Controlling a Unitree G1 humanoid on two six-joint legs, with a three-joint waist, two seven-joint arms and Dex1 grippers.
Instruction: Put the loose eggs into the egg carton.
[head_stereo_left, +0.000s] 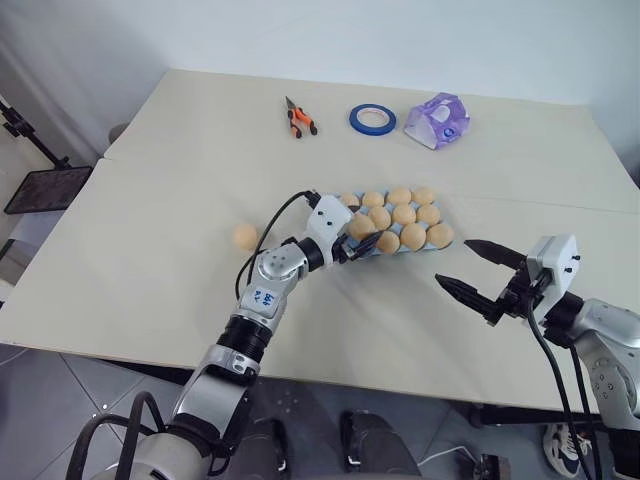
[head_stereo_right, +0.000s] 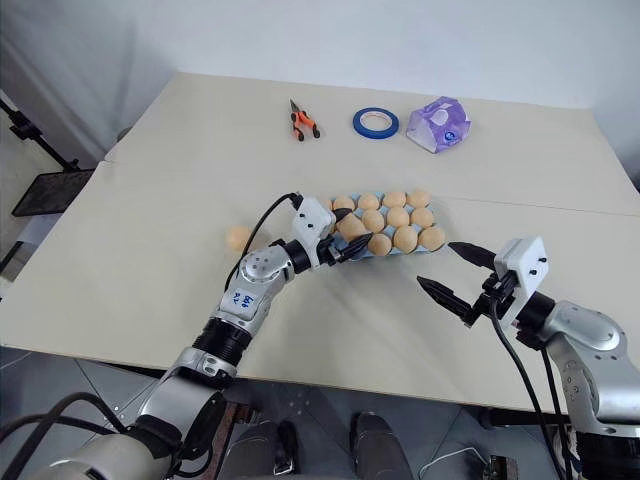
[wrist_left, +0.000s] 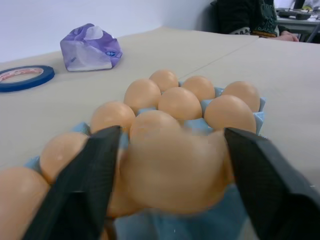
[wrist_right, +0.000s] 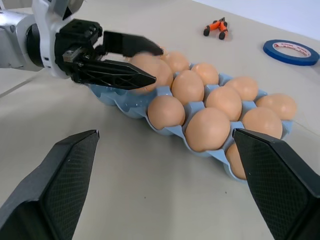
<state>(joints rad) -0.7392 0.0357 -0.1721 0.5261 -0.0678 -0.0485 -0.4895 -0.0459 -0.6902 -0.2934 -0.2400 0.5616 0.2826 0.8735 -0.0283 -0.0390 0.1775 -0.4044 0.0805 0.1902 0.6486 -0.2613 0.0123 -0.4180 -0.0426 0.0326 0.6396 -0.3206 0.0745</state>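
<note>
The carton (head_stereo_left: 392, 222) is a pale blue moulded tray with scalloped edges and three rows of cups, lying mid-table at a slant. Its eggs are smooth, tan-orange ovals. About ten eggs can be counted in the carton from the head views, though the left gripper (head_stereo_left: 358, 245) hides the near-left end, so the count there is unsure. One loose egg (head_stereo_left: 245, 236) lies on the table (head_stereo_left: 150, 270) to the left of the carton, well apart from it.

The left gripper sits at the carton's near-left end, its fingers spread either side of an egg (wrist_left: 172, 172); whether they touch it I cannot tell. The right gripper (head_stereo_left: 478, 272) hovers near the carton's right end, jaws wide and empty.

At the far side lie one pair of pliers (head_stereo_left: 299, 119), one blue tape ring (head_stereo_left: 372, 119) and one lilac packet (head_stereo_left: 438, 120).
</note>
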